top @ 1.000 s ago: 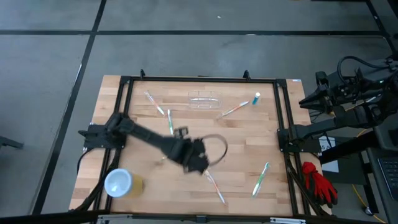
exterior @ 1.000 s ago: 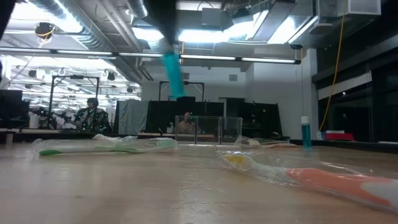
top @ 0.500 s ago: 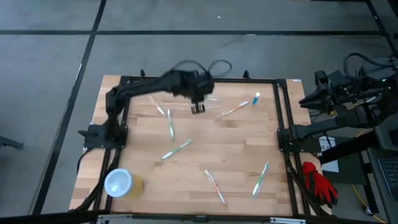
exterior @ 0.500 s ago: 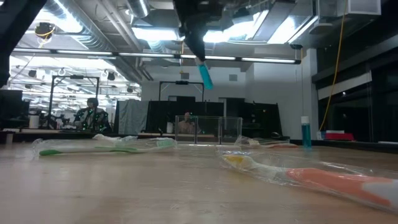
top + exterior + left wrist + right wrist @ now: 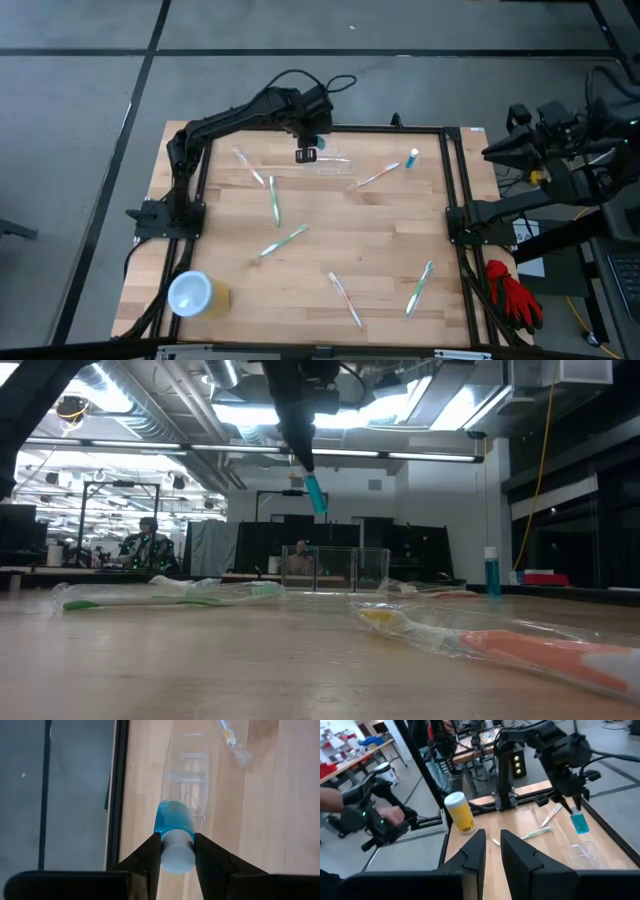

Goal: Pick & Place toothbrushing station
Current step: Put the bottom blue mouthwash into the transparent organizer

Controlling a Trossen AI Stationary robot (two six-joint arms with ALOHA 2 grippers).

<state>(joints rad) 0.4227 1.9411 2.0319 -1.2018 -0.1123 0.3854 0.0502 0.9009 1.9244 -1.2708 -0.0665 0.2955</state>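
My left gripper (image 5: 305,152) is high over the table's far edge, shut on a small blue bottle with a white cap (image 5: 174,820), also seen in the low view (image 5: 314,495). The clear toothbrushing station (image 5: 330,162) rests flat on the table right under the bottle and shows past it in the left wrist view (image 5: 190,770). My right gripper (image 5: 492,845) waits off the table's right edge, open by a narrow gap and empty. My left gripper pinches the bottle's white cap end (image 5: 177,855) between its two fingers (image 5: 150,852). The fingers point down from above. The blue body hangs below them, slightly tilted, clear of the table and of the station.
A second blue bottle (image 5: 412,158) stands at the far right. Several wrapped toothbrushes lie about, such as one at mid-table (image 5: 283,241) and one near right (image 5: 420,288). A yellow cup with a white top (image 5: 195,295) stands at the near left corner. People show in the room beyond.
My left gripper has swung from the table's near middle up and to its far edge, carrying the blue bottle, then shifted slightly left. It now hangs over the clear station. The station has stayed where it was.
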